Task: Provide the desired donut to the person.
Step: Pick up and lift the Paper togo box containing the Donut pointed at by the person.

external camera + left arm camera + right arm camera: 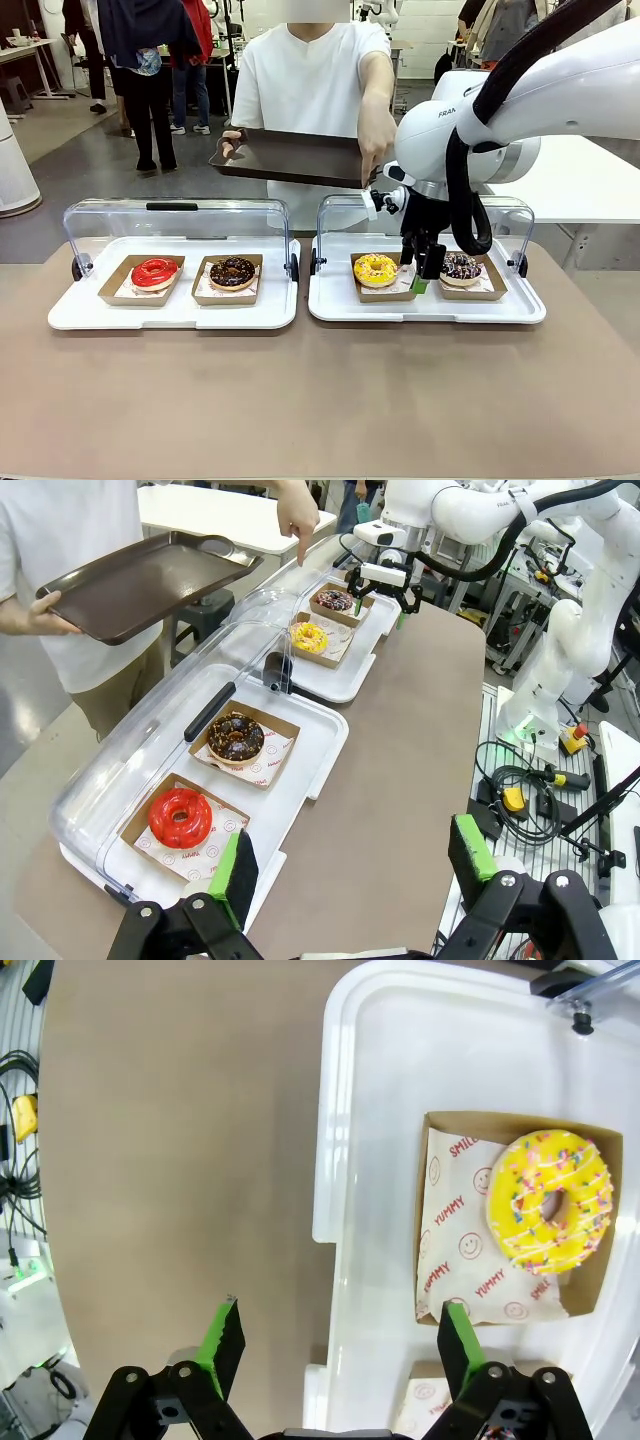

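yellow donut is sitting in a white tray, the right gripper hovering just beside it, fingers apart; the person's hand is pointing down above it. left wrist: the left gripper is hanging well apart from that donut, fingers spread. right wrist: the donut is lying just beyond the spread fingers.

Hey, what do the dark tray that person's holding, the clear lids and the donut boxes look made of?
The dark tray looks like moulded plastic, brown with a faint sheen at the rim, though coated metal is possible. The clear lids seem transparent hard plastic, see-through with glare. The donut boxes look like matte brown cardboard, lined with printed paper.
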Controlling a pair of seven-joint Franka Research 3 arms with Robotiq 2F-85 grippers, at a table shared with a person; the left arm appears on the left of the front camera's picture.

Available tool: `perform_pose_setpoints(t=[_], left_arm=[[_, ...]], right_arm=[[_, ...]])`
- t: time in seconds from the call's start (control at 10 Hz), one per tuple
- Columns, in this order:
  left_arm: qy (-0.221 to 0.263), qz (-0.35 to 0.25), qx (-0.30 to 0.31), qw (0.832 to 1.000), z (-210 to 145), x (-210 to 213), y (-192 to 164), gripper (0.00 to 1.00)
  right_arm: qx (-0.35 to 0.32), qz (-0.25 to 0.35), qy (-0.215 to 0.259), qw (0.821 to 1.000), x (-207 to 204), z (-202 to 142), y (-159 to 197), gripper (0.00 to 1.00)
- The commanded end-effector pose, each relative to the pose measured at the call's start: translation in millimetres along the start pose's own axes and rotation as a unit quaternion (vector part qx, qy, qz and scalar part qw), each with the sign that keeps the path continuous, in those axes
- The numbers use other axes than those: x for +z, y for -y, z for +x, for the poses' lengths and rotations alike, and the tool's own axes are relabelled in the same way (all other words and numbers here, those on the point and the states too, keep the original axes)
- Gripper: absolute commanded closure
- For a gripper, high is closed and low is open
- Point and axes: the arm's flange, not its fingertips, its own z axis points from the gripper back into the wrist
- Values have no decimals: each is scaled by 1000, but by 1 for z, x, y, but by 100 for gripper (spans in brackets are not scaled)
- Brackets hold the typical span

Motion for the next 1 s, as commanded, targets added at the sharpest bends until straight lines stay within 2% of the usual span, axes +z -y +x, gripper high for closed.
perform_pose_setpoints(t=[0.0,0.9], left_arm=[[8,-4,-5,1000,1,1,0,0],[8,-4,-5,1000,1,1,0,0]], right_arm=[[-14,-24,-4,1000,-10,-3,9,0],[-60,-36,-13,997,-55,-16,49,0]])
